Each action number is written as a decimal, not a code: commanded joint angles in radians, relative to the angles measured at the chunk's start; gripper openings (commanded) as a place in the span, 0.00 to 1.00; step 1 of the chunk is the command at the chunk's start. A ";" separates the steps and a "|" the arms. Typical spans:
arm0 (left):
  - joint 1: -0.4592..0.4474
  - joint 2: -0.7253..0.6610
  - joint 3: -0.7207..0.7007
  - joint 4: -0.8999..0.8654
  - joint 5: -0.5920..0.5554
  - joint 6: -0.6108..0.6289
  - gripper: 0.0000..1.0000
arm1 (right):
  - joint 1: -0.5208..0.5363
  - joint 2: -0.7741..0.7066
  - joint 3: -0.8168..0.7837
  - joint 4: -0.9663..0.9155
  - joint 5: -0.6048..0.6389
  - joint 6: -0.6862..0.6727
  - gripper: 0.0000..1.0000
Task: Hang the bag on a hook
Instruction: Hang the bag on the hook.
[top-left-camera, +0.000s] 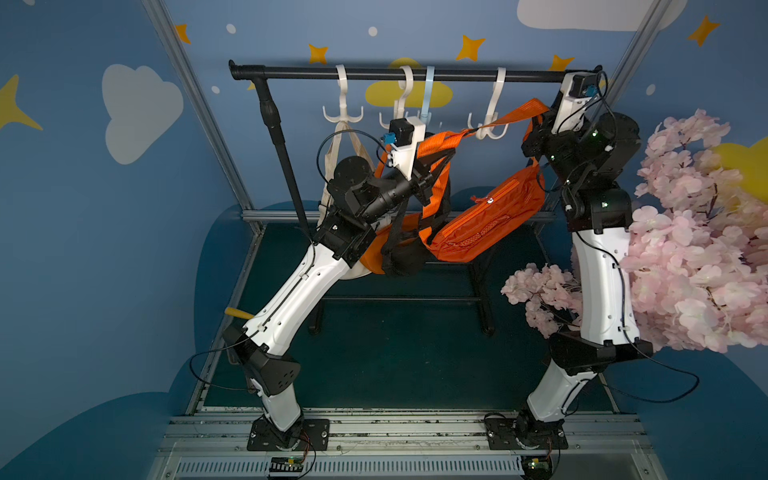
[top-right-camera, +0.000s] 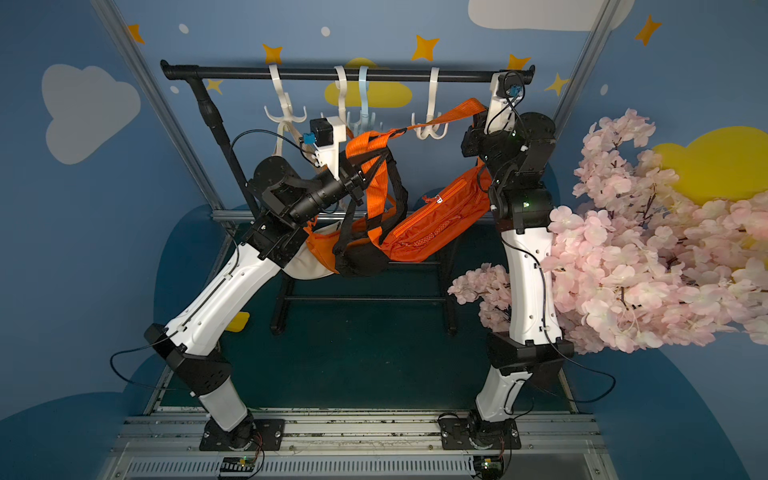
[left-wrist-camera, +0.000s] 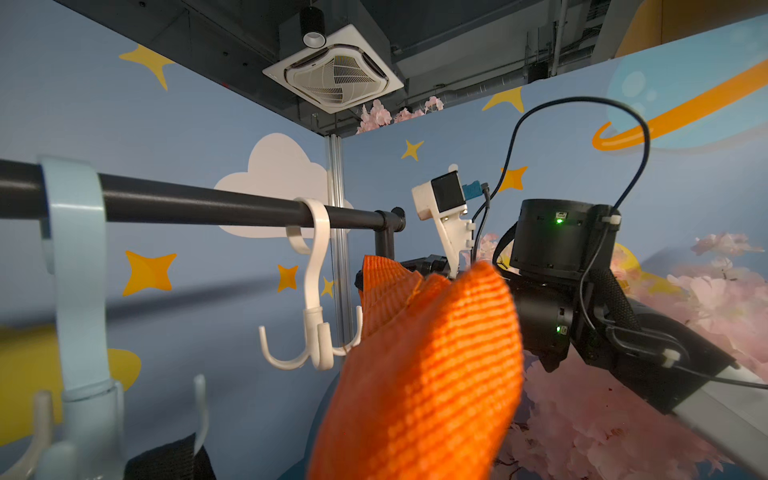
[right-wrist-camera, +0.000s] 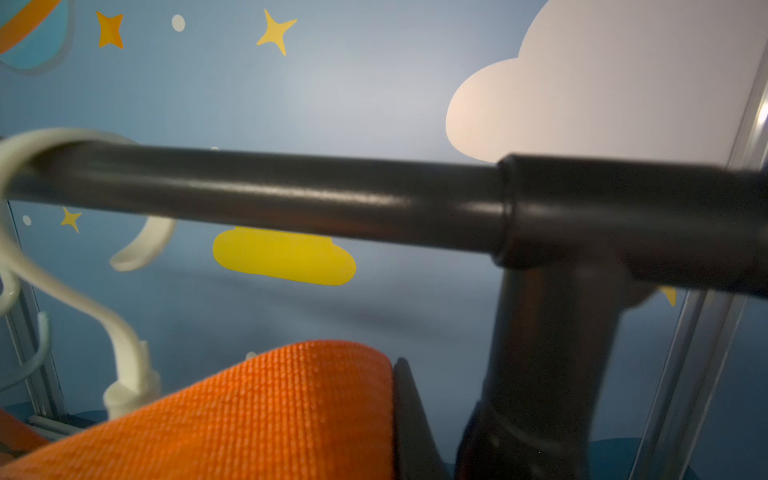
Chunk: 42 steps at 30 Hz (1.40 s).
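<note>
While both arms reach up toward the black rail (top-left-camera: 365, 75), the orange bag (top-left-camera: 486, 220) hangs in the air between them, clear of the dark floor (top-left-camera: 395, 357) and tilted, its right end higher and its zipped face turned up; both top views show it below the rail (top-right-camera: 432, 224). Its strap (top-left-camera: 515, 114) runs taut from the right jaws, which sit just under the right end of the rail, down and leftward across the prongs of the rightmost white hook (top-left-camera: 496, 99) to the left jaws. Whether the strap sits inside a prong or only lies against it I cannot tell. The left jaws are closed on a bunched part of the strap near the pale blue hook (top-left-camera: 428, 93), and the left wrist view shows the webbing (left-wrist-camera: 415, 374) filling the foreground beside the white hook (left-wrist-camera: 311, 291). The right jaws are likewise closed on the strap; in the right wrist view the orange weave (right-wrist-camera: 270, 407) lies right under the rail (right-wrist-camera: 291, 195). Black straps (top-left-camera: 390, 232) dangle below the left jaws. A beige tote (top-left-camera: 332, 166) hangs from the leftmost hook (top-left-camera: 343, 104), partly hidden by the left arm (top-left-camera: 291, 282). Pink blossoms (top-left-camera: 685, 249) crowd the right arm (top-left-camera: 602, 270).
</note>
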<state>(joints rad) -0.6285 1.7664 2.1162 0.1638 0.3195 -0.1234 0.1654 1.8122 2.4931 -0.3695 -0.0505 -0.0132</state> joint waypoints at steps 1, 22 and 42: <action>0.008 0.027 0.062 -0.003 0.012 -0.018 0.04 | 0.000 0.028 0.052 0.009 -0.019 0.018 0.00; 0.026 0.061 0.058 -0.049 0.023 -0.047 0.04 | 0.036 0.112 0.041 -0.066 -0.106 -0.006 0.00; 0.012 -0.077 -0.239 0.063 0.090 -0.066 0.34 | 0.067 0.043 -0.137 -0.034 -0.154 -0.013 0.00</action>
<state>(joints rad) -0.6102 1.7348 1.8877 0.1814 0.3771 -0.1928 0.2279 1.8973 2.3611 -0.4179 -0.1944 -0.0238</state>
